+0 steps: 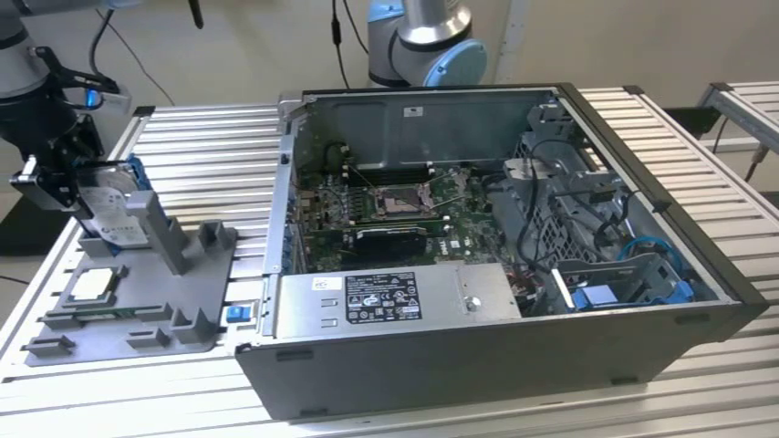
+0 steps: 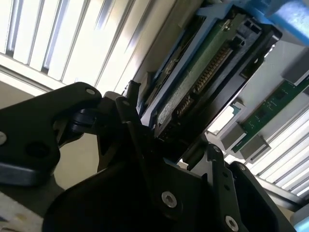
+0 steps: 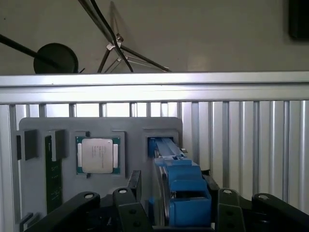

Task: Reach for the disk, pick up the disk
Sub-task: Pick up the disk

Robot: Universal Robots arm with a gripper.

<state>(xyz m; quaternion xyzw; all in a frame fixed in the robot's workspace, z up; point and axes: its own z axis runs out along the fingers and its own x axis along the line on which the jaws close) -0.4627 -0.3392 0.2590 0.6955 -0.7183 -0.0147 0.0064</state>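
Surface: slatted table (image 1: pixel 207 137).
Gripper (image 3: pixel 177 198): spread, straddling upright disk (image 3: pixel 183 176).
Handling: likely rigid, weighty, shock-sensitive; clamp blue frame sides.

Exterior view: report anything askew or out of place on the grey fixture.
Nothing looks damaged or spilled. The disk stands on edge in the grey fixture, with the gripper at it; the chip sits squarely in its pocket.

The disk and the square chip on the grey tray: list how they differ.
The disk stands on edge in a slot of the grey tray; the chip lies flat. The disk is larger and oblong; the chip is square. The disk has a blue frame; the chip a green border. Both have silver-grey faces.
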